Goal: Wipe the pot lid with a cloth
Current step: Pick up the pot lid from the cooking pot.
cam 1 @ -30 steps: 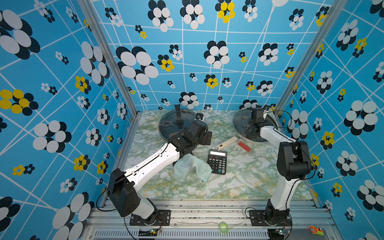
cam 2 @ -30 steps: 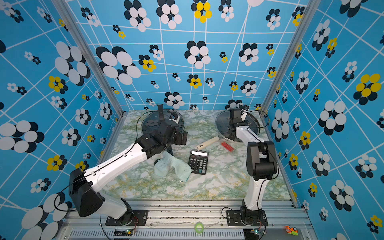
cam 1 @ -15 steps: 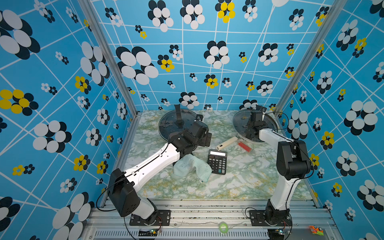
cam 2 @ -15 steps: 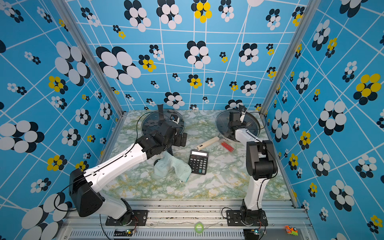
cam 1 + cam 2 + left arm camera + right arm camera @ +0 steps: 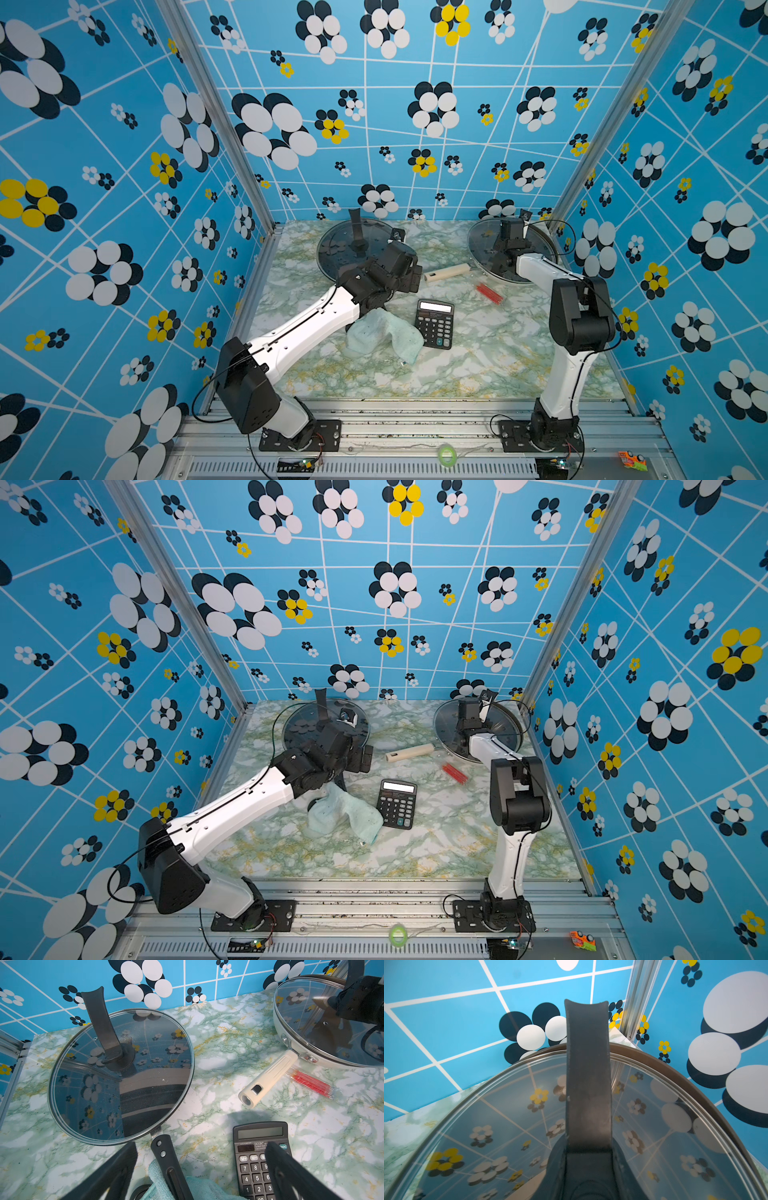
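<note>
White left arm (image 5: 307, 328) lies low past cloth (image 5: 382, 336), fingers (image 5: 108, 1172) spread; right arm (image 5: 540, 268) folds over lid (image 5: 482, 245), fingers' hold unclear.

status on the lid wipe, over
Left pincer open over pale mint-green terry cloth, ungripped. Right pincer at cream pan's glass lid, grip unclear. Black pan handle overhangs cloth.

Two glass lids (image 5: 336, 248) (image 5: 481, 248), two pans (image 5: 166, 1158) (image 5: 268, 1078), one cloth (image 5: 382, 337), one calculator (image 5: 435, 325), one red packet (image 5: 489, 293).
</note>
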### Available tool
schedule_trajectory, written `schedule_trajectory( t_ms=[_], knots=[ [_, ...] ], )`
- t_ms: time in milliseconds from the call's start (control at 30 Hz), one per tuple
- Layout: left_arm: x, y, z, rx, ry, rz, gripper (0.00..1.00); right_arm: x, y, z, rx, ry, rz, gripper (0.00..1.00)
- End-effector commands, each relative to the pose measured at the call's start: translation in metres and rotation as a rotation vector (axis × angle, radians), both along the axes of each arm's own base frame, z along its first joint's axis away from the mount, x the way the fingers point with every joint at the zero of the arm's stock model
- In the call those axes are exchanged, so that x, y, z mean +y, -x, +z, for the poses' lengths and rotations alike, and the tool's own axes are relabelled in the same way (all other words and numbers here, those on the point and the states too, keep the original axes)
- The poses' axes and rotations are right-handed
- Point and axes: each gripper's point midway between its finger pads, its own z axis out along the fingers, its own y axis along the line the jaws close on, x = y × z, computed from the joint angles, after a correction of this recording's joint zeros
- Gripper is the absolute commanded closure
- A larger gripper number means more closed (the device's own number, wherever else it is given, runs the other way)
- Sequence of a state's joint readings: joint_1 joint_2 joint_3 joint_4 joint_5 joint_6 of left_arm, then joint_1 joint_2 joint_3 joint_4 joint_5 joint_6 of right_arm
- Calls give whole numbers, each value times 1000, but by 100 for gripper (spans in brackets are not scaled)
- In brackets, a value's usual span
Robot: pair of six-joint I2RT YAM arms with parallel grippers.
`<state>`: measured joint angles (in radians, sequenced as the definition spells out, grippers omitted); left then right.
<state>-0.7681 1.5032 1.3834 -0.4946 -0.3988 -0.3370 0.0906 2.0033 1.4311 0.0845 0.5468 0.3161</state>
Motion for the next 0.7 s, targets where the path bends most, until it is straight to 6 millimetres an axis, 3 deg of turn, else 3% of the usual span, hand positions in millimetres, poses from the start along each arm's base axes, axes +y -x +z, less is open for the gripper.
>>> schedule_trajectory(
  t_ms=[0, 100, 167, 467, 667],
  knots=[
    [7, 4, 16, -31, 22, 35, 1, -6, -5, -16, 53, 17, 7, 100],
    [9, 6, 16, -33, 25, 44, 1, -7, -4, -7, 32, 18, 2, 100],
    [11, 6, 15, -33, 23, 49, 1, -8, -3, 10, 5, 23, 4, 100],
    [11, 8, 6, -29, 25, 49, 1, 4, 29, 112, -199, -88, 60, 100],
    [9, 15, -4, 17, 3, 6, 1, 27, 51, 142, -231, -214, 165, 100]
  ],
)
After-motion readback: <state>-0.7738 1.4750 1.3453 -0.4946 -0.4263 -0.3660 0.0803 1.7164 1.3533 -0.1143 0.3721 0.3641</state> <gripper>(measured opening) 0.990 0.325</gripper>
